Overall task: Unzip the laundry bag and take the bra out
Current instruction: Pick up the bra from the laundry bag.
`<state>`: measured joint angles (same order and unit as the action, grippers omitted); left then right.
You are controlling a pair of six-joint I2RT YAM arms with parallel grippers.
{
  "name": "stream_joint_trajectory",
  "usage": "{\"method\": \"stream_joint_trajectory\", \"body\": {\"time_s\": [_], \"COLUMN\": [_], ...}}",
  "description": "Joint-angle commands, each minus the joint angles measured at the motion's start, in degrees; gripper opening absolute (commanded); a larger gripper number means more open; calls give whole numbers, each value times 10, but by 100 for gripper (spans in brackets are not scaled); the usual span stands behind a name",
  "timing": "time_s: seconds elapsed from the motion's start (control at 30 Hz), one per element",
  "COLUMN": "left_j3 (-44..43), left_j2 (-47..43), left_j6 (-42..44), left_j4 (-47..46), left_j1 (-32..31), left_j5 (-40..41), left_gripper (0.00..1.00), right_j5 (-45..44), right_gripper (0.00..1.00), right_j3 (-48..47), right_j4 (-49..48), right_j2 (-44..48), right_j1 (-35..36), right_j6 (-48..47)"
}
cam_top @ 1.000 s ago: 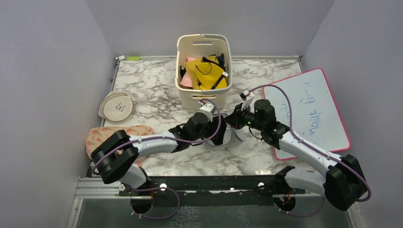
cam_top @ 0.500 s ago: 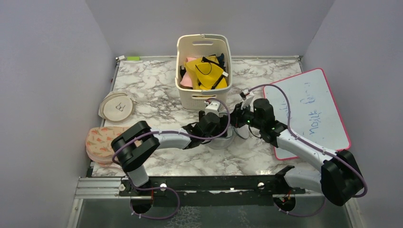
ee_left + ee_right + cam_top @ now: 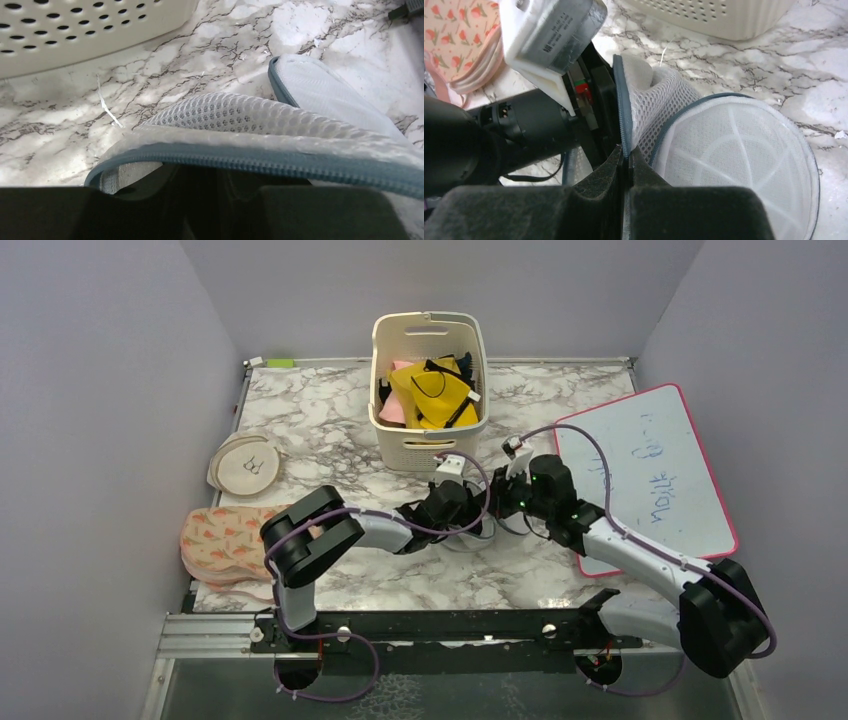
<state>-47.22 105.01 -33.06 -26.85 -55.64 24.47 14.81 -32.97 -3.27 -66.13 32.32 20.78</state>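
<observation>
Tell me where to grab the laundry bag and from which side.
Take the laundry bag by its lifted zip trim, edge-on from the right. That rim stands up as a thin fold the fingers can straddle, while the round mesh face lies flat. The right gripper pinches there.

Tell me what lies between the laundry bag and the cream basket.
Only marble tabletop with one thin white sliver, shown in the left wrist view.

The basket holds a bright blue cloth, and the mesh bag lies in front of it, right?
Not blue: the top view shows the cloth in the basket is bright yellow. The mesh bag does lie in front of it.
</observation>
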Motion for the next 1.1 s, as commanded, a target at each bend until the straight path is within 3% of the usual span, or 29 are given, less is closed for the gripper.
{"method": "stream_joint_trajectory", "body": {"time_s": [0.0, 0.1, 0.47, 0.8, 0.87, 1.07], "left_j3": [16, 35, 121, 84, 72, 82], "left_j2": [-31, -79, -232, -280, -273, -282], "left_j6": [50, 61, 61, 108, 128, 193], "left_j4": [5, 4, -9, -8, -9, -32], "left_j1": [7, 7, 6, 6, 6, 6], "left_j5": [-43, -75, -170, -206, -222, -255], "left_gripper": [9, 0, 0, 0, 0, 0], "right_j5": [14, -6, -52, 101, 79, -102], "right_gripper": [1, 1, 1, 1, 1, 1], "right_j3": [16, 25, 13, 8, -1, -42], "right_j4": [13, 18, 36, -17, 3, 124], "right_j2": [17, 19, 23, -12, -13, 1], "right_j1": [6, 6, 6, 6, 6, 5], "right_j6": [6, 12, 12, -16, -8, 41]}}
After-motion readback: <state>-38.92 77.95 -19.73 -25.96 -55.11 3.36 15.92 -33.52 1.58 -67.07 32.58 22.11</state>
